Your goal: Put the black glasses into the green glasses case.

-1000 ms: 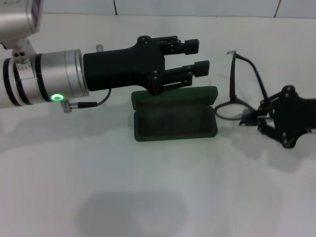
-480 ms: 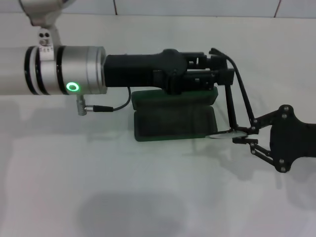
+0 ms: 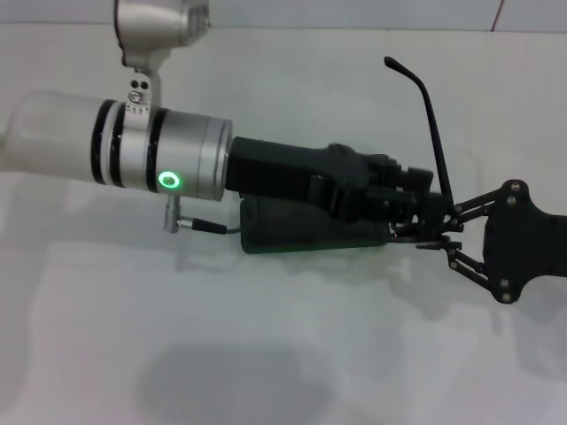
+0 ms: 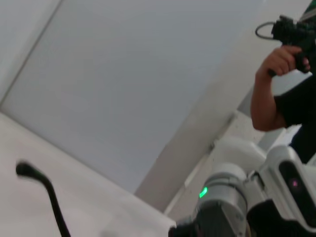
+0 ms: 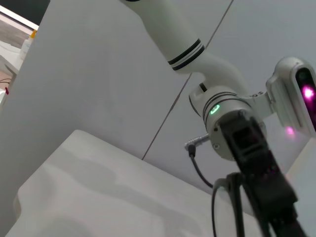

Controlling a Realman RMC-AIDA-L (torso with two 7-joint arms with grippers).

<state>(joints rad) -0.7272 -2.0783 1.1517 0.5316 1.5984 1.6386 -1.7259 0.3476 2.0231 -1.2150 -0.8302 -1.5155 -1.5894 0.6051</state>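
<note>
The black glasses stand upright at the right end of the green glasses case, one temple arm pointing up and back. My right gripper comes in from the right and is shut on the glasses' frame low down. My left gripper reaches across from the left above the open case, hides most of it, and meets the glasses right beside the right gripper. The temple arm shows in the left wrist view. A lens rim shows in the right wrist view, below the left gripper's body.
The white table lies bare in front of the case. The left arm's silver wrist and its cable hang over the table's left half. A person's hand with a controller shows far off.
My left arm has swung right and down across the case to the glasses. The right gripper has raised the glasses a little at the case's end and tilted them upright.
</note>
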